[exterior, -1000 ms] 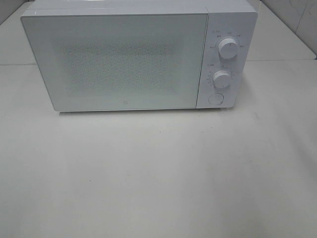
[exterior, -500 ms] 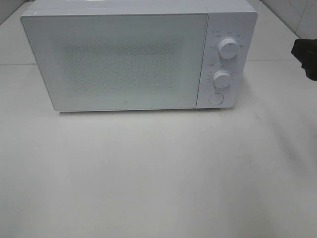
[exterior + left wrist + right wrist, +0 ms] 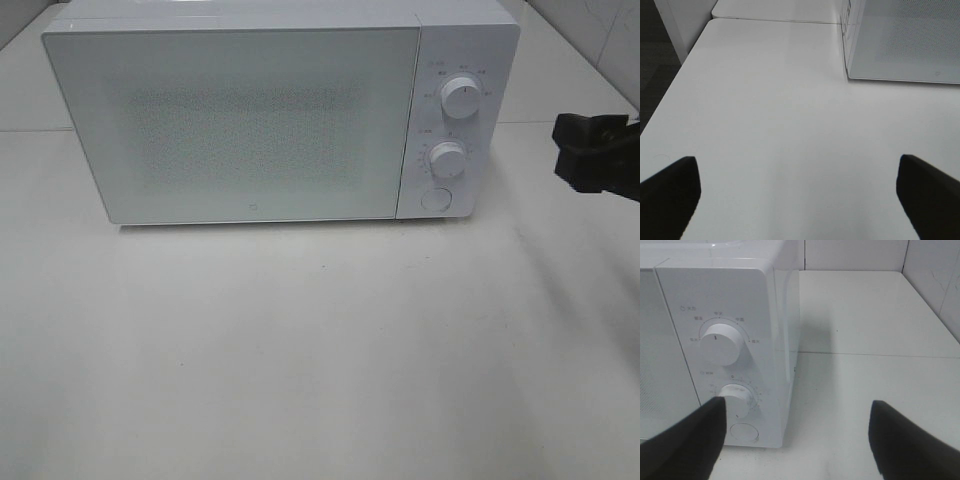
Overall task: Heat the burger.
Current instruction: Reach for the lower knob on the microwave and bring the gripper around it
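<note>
We are holding our right gripper (image 3: 572, 153) off the control-panel end of the white box-shaped microwave oven (image 3: 250, 120), near it but not touching. Its black fingers (image 3: 685, 435) are standing well apart and gripping nothing. Our left gripper (image 3: 797, 162) is hovering over the white tabletop (image 3: 320, 350) off the microwave's opposite end, with its fingers (image 3: 670, 195) spread as wide as they go and likewise empty.

The burger is not showing in any view. The microwave's frosted, dot-screened door (image 3: 240, 125) is standing shut, so we cannot tell whether the burger is lying inside.

Since the right wrist camera is looking straight at the panel, we are probably dealing with the controls now. That means either starting the heating or opening the door. The panel is carrying a white upper knob (image 3: 461, 97), a white lower knob (image 3: 448, 160) beneath it, and a round white button (image 3: 435, 199) lowest of all.

The next move is calling for the right fingers to line up squarely on one of these. For a knob, they would close around the rim and twist. For the button, one fingertip would press it.
</note>
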